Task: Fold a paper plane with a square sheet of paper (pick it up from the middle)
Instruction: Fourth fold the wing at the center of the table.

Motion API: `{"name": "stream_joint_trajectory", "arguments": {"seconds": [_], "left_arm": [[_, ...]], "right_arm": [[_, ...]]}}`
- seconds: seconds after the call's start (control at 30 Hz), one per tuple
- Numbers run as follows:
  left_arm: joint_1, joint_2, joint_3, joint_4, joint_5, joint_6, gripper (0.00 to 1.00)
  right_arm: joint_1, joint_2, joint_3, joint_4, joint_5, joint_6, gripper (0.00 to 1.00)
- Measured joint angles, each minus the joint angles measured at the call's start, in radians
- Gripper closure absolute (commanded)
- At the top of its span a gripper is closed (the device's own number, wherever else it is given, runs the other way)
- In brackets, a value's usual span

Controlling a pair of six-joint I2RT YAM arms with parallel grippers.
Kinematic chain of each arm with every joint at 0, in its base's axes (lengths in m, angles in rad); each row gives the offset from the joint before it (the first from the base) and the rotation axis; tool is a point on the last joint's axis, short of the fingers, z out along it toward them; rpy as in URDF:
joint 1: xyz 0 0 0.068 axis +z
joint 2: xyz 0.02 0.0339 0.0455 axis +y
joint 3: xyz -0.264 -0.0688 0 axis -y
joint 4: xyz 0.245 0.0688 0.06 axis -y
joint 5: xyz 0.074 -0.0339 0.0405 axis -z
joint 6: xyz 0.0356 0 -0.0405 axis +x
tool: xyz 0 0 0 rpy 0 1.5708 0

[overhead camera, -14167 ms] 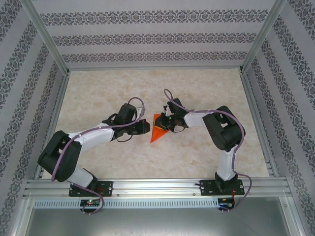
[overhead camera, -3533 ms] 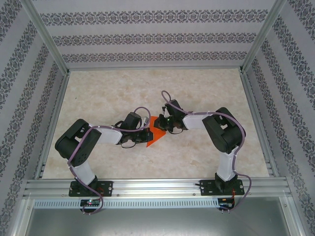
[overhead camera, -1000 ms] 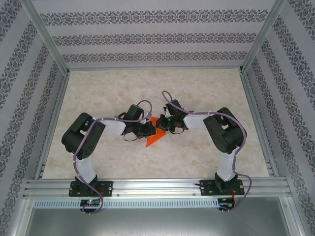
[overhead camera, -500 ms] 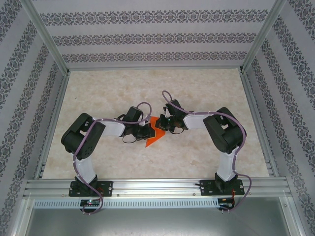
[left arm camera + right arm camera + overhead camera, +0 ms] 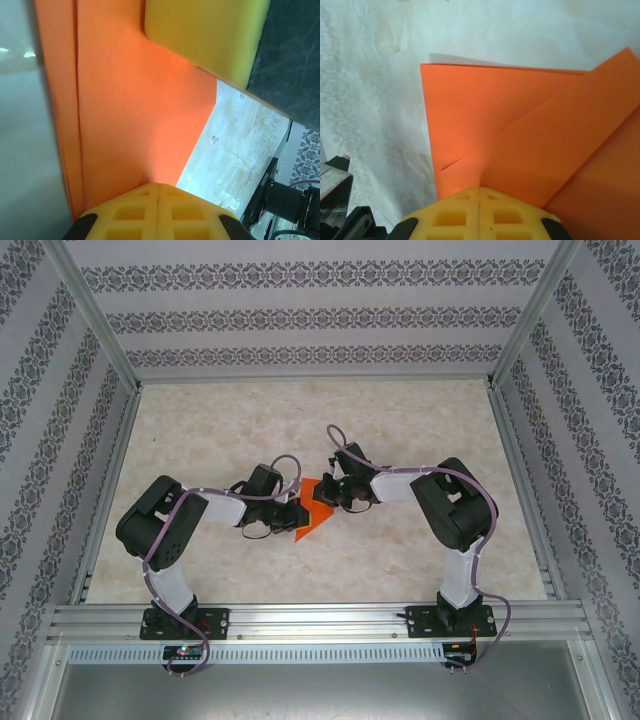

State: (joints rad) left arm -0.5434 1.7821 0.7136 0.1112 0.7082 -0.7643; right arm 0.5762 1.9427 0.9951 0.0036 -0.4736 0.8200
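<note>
Item: square sheet of paper [image 5: 313,512], folded triangular. It lies between your grippers, long axis running far-to-near. Left gripper [image 5: 158,192] is at its left edge, right gripper [image 5: 479,195] at its right. Both sets of fingers are together, seemingly pinching it.

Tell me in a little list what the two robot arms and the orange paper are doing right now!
paper: square sheet of paper, orange, folded into a pointed shape with overlapping flaps
place: middle of the table, between the two arms
left side: left gripper, yellow fingers closed together on the paper's edge
right side: right gripper, fingers closed together where a folded flap ends
arms: both bent inward, facing each other across the paper
plane: not a finished dart yet
</note>
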Motion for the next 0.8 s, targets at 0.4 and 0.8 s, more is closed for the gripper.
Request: {"name": "stream_joint_trajectory", "arguments": {"seconds": [0.4, 0.8], "left_arm": [[0.007, -0.044, -0.125, 0.099, 0.066, -0.005, 0.96], [0.006, -0.119, -0.193, 0.048, 0.08, 0.012, 0.95]], "right_arm": [[0.0, 0.013, 0.011, -0.003, -0.027, -0.001, 0.99], [0.006, 0.014, 0.014, -0.004, -0.033, -0.003, 0.99]]}}
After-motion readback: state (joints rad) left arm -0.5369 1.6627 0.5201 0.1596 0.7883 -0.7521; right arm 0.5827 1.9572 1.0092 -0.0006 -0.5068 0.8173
